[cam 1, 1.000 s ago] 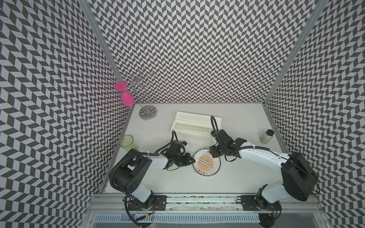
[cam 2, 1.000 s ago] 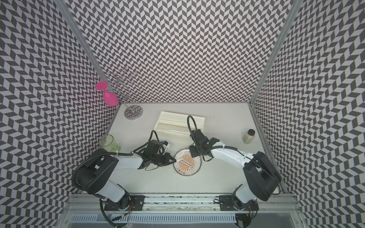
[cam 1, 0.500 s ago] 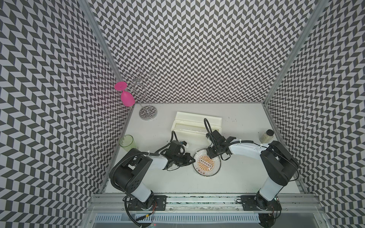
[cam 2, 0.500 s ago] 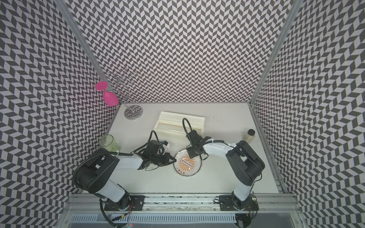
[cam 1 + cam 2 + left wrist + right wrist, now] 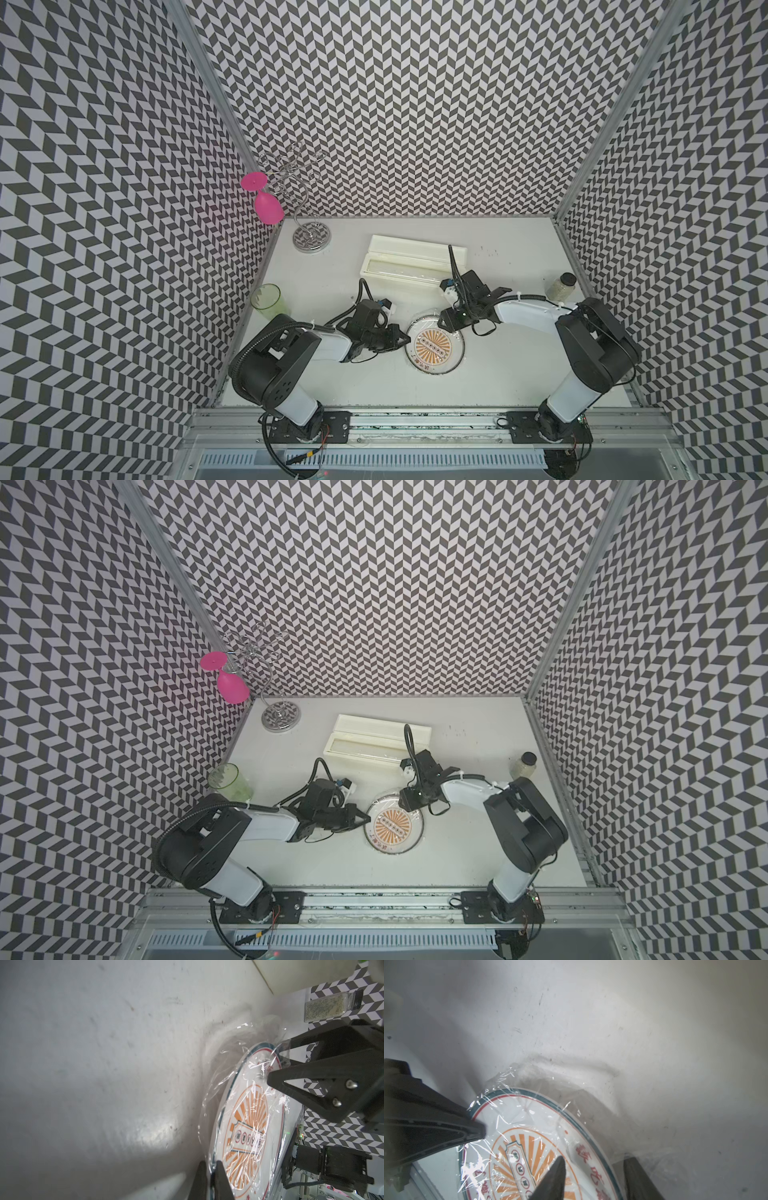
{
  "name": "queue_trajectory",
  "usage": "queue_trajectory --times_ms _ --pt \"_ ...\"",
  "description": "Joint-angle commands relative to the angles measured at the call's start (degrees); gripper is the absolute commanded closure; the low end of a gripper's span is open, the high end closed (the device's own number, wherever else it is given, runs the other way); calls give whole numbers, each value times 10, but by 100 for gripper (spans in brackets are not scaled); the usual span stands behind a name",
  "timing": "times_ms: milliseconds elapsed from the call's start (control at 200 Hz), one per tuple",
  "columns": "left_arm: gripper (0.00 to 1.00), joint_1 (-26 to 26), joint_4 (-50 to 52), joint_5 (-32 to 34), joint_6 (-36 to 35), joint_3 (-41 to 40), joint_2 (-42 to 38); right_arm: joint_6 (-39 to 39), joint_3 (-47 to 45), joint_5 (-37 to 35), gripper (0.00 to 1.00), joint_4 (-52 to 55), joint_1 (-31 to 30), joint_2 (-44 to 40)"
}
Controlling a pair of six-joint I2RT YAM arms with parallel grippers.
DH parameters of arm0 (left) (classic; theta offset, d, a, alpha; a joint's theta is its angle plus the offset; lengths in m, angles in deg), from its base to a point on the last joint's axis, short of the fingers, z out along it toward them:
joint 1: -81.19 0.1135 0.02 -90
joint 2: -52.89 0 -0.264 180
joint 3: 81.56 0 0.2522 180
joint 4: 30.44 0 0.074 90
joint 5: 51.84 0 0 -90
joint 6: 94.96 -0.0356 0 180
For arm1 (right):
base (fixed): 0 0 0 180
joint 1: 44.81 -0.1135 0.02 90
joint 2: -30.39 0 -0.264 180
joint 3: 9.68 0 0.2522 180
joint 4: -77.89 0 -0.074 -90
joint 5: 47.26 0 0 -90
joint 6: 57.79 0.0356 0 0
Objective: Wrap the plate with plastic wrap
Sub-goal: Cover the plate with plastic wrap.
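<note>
Two end effectors work the plate (image 5: 434, 347), which lies flat near the middle of the worktop (image 5: 519, 374), towards its near edge, with the plastic wrap (image 5: 529, 1076) draped over its face and spilling past the far rim in loose folds.

Your left end effector (image 5: 407, 340) sits at the plate's left rim with its fingers pressed together, and they appear to nip the film there. Your right end effector (image 5: 444, 325) has its fingers spread astride the far-right rim, one over the plate's face and one outside it, gripping nothing.

Expect the film to be very light, limp and clingy. It will likely stick to itself and to the fingertips, so take it at a free edge beyond the rim and pull gently, since a hard tug could tear it. The plate is stiff and probably slick, and it may slide if you drag the wrap sideways.

The near and right sides of the worktop offer open room. The dispenser box (image 5: 415, 264) lies just beyond the plate on the far side, so tuck there with care.
</note>
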Motion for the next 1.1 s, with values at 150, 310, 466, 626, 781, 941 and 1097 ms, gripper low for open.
queue_trajectory --times_ms 150,310,466,626,781,941,1097 --pt "100 -15 78 98 -27 -30 18 31 -33 125 76 -38 -4 2" --pt "100 -15 80 98 -27 -26 5 39 -52 81 92 -67 1 0" --pt "98 -15 95 88 -28 -6 -7 34 -44 44 84 -52 6 -2" --pt "89 1 127 83 -36 14 -32 28 -29 10 57 -16 6 -22" --pt "73 27 157 68 -45 34 -66 29 -9 -21 40 19 11 -45" --pt "57 53 198 57 -59 52 -116 24 13 -22 28 68 27 -83" --pt "48 69 218 74 -92 62 -208 38 12 -8 26 81 37 -160"
